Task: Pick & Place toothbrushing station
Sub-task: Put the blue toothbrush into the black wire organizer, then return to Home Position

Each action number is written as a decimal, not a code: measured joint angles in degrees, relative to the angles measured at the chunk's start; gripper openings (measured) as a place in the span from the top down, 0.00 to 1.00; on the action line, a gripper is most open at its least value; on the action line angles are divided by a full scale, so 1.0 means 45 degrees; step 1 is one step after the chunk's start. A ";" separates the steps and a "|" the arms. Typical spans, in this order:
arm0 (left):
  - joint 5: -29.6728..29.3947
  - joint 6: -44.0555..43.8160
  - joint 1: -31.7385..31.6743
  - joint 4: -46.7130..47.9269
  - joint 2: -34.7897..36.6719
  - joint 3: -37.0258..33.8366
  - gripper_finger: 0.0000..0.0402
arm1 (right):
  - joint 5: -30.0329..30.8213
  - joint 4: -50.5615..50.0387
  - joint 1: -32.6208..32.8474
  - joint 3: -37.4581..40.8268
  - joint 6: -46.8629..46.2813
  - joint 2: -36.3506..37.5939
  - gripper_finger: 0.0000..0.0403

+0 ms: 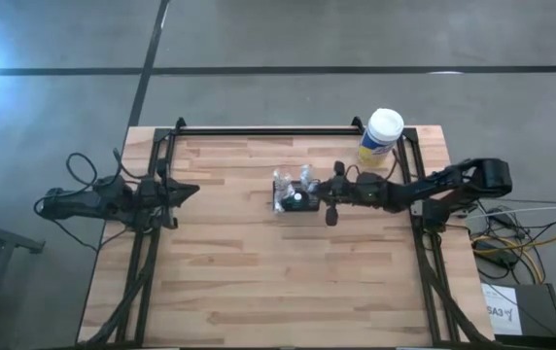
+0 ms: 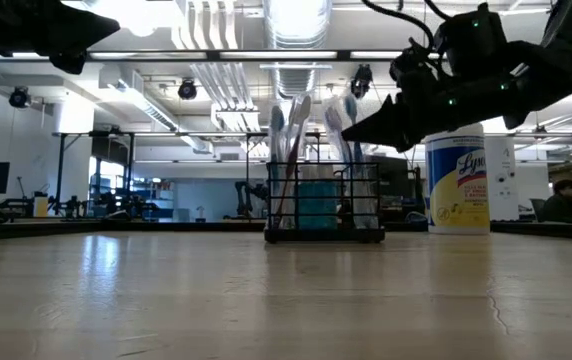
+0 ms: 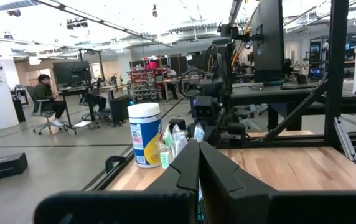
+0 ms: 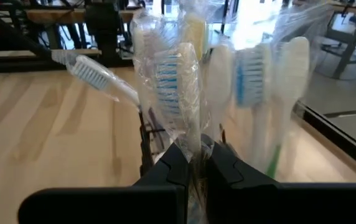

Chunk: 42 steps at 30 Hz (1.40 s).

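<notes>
While the closed right pincer (image 1: pixel 323 197) hovers by the caddy (image 1: pixel 295 202) | canister (image 1: pixel 379 137) behind | left pincer (image 1: pixel 192 191) closed, idle.

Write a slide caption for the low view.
Right gripper poised beside toothbrushes in black caddy, canister behind.

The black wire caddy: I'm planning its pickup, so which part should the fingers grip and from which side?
Probably the top wire of a side wall of the caddy, coming from above on the right gripper side. The walls are low and open, while wrapped toothbrushes stand tall inside.
</notes>
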<state>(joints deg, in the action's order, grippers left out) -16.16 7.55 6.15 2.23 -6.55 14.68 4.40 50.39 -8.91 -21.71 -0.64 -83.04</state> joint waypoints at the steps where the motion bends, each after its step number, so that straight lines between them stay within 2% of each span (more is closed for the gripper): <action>1: 0.0000 0.0000 0.0000 -0.0002 0.0000 0.0000 0.98 | 0.0000 0.0026 0.0000 -0.0033 0.0030 -0.0167 0.97; 6: -0.0005 -0.0005 0.0000 0.0001 0.0000 0.0000 0.97 | -0.0029 0.0175 0.0005 -0.0187 0.0231 -0.0683 0.95; 11: -0.0015 -0.0010 -0.0003 0.0048 0.0000 0.0000 0.96 | -0.0250 0.0097 0.0010 -0.0172 -0.0306 -0.0496 0.80; 18: -0.0020 -0.0008 0.0000 0.0598 0.0000 -0.0005 0.97 | -0.0282 0.0000 0.0005 -0.0172 -0.0496 0.0735 0.60; 21: -0.0029 0.0250 -0.0004 0.0862 -0.0005 -0.0005 0.96 | -0.0289 -0.0368 0.0002 -0.0172 -0.0471 0.1557 0.56; 25: 0.0002 0.0734 -0.0005 0.1041 -0.0002 -0.0010 0.96 | -0.0320 -0.2144 0.0005 -0.0169 -0.0233 0.3187 0.54; 30: -0.0352 0.0543 -0.0010 0.1045 0.0069 -0.0180 0.99 | -0.0588 -0.3878 0.0005 0.0234 -0.0105 0.5624 0.62; 37: -0.0549 0.0856 -0.0010 0.0003 0.1080 -0.1004 0.99 | -0.1448 -0.3803 0.0005 0.1682 -0.0137 0.9171 0.93; 42: -0.0806 0.0887 -0.0034 0.0283 0.1433 -0.1292 1.00 | -0.2062 -0.3835 0.0010 0.2764 -0.0501 1.0996 0.97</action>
<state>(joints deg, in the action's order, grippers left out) -19.79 11.54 6.00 3.51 -0.10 8.86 -4.87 33.14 -8.86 -9.27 -2.90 -33.56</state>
